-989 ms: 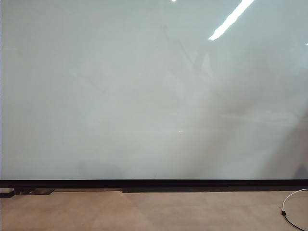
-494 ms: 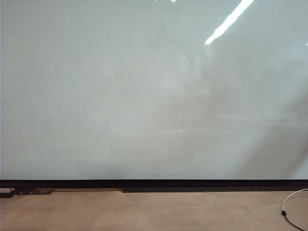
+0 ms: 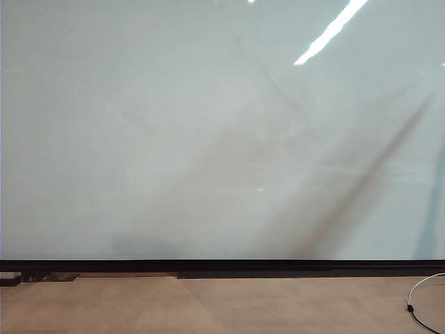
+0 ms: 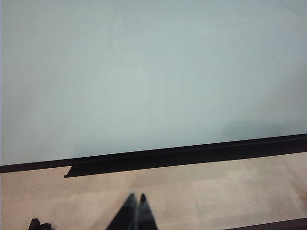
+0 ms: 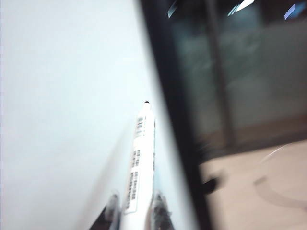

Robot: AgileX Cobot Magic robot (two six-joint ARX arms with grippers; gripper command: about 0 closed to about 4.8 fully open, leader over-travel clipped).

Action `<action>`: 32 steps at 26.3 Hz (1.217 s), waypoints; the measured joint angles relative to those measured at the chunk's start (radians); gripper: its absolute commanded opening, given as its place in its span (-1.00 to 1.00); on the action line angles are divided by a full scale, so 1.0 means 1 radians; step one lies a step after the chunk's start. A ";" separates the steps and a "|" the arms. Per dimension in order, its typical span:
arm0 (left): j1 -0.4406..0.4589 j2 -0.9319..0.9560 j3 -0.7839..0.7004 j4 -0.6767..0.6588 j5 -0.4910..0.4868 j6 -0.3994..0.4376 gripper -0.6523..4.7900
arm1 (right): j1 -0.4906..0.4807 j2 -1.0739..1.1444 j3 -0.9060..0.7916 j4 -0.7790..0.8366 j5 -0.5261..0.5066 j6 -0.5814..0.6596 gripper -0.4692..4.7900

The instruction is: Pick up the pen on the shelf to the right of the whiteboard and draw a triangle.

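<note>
The whiteboard [image 3: 208,139] fills the exterior view, glossy and pale, with a black strip [image 3: 222,265] along its foot. Neither gripper appears there. In the right wrist view my right gripper [image 5: 135,202] is shut on the pen [image 5: 140,158], a slim white marker with dark print on its barrel. Its dark tip points past the fingers, close to the whiteboard [image 5: 62,96] near its black side edge [image 5: 168,105]. My left gripper [image 4: 136,197] is shut on nothing, low over the floor in front of the whiteboard [image 4: 153,72]. The shelf and the triangle are out of view.
A white cable [image 3: 417,299] lies on the beige floor [image 3: 208,306] at the lower right. Faint grey smears and ceiling-light reflections [image 3: 327,35] mark the board. A long dark shadow [image 3: 368,174] slants across its right side. Dark glass [image 5: 240,72] lies beyond the board's edge.
In the exterior view the hazy blur on the board's middle-right has given way to a sharp dark diagonal shadow on the right side. My right gripper has moved sideways and up; my left has not moved.
</note>
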 measured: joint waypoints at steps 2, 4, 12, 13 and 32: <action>0.000 0.000 0.000 0.000 0.000 0.000 -0.78 | 0.117 -0.067 0.011 -0.127 0.001 0.008 -0.84; 0.000 0.000 0.000 0.000 0.000 0.000 -0.78 | 0.219 -0.100 0.037 -0.217 0.010 -0.011 -0.84; 0.000 0.000 0.000 0.000 0.000 0.000 -0.78 | 0.620 0.098 0.300 -0.399 0.103 -0.163 -0.84; 0.000 0.000 0.000 0.000 0.000 0.000 -0.78 | 0.660 0.173 0.350 -0.379 0.095 -0.165 -0.84; 0.000 0.000 0.000 0.000 0.000 0.000 -0.78 | 0.759 0.443 0.527 -0.071 0.009 -0.196 -0.84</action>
